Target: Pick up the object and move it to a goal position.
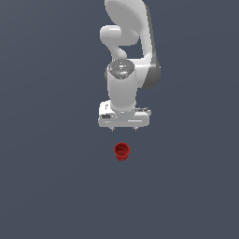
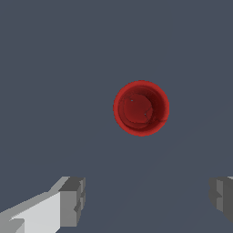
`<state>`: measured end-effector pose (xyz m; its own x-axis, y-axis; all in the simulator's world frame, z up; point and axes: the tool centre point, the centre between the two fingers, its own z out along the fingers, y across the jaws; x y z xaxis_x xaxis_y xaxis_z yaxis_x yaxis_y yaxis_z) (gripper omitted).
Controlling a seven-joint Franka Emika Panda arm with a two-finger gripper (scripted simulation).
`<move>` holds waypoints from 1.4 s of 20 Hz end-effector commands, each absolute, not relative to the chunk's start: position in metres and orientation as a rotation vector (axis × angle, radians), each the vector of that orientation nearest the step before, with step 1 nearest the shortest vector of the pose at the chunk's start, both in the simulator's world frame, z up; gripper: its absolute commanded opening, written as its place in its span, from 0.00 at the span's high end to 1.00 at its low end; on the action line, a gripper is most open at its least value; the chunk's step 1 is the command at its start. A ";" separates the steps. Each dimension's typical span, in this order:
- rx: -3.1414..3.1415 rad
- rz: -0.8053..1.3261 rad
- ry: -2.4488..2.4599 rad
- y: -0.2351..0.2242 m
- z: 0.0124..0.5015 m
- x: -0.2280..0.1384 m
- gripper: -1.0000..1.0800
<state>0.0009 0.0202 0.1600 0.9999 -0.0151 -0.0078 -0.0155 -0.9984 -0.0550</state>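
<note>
A small red cup (image 1: 122, 151) stands upright on the dark grey floor, its open mouth facing up. In the wrist view the cup (image 2: 141, 108) shows from above as a red ring with a darker bottom. My white gripper (image 1: 124, 128) hangs above the floor, just behind the cup in the exterior view, pointing down. It is open and empty. In the wrist view its two grey fingertips (image 2: 73, 200) stand wide apart, and the cup lies ahead of the gap between them, apart from both.
The white arm (image 1: 128, 51) rises behind the gripper. A flat dark grey floor (image 1: 56, 186) spreads all around.
</note>
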 end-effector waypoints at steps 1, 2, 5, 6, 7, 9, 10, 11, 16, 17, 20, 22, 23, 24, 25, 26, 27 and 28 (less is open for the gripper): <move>-3.086 0.011 0.024 0.020 0.160 0.001 0.04; -3.087 0.011 0.023 0.020 0.160 0.001 0.04; -3.094 0.003 0.021 0.019 0.163 0.003 0.04; -3.099 -0.001 0.020 0.018 0.164 0.005 0.04; -3.103 -0.006 0.017 0.017 0.166 0.006 0.04; -3.110 -0.013 0.013 0.016 0.169 0.008 0.04; -3.112 -0.014 0.011 0.016 0.169 0.008 0.04; -3.112 -0.015 0.010 0.016 0.170 0.009 0.04; -3.111 -0.013 0.028 0.016 0.168 0.009 0.04; -3.111 -0.013 0.038 0.016 0.167 0.010 0.04; -3.111 -0.012 0.080 0.016 0.163 0.014 0.04; -3.111 -0.010 0.118 0.015 0.160 0.016 0.04; -3.111 -0.009 0.140 0.015 0.158 0.018 0.04; -3.110 -0.009 0.164 0.015 0.155 0.020 0.04; -3.109 -0.008 0.190 0.015 0.153 0.022 0.04; -3.108 -0.007 0.218 0.015 0.150 0.024 0.04; -3.107 -0.006 0.248 0.014 0.147 0.026 0.04; -3.105 -0.005 0.280 0.014 0.144 0.028 0.04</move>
<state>0.0251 0.0145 0.1487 0.9886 -0.1505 0.0025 -0.1504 -0.9883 -0.0254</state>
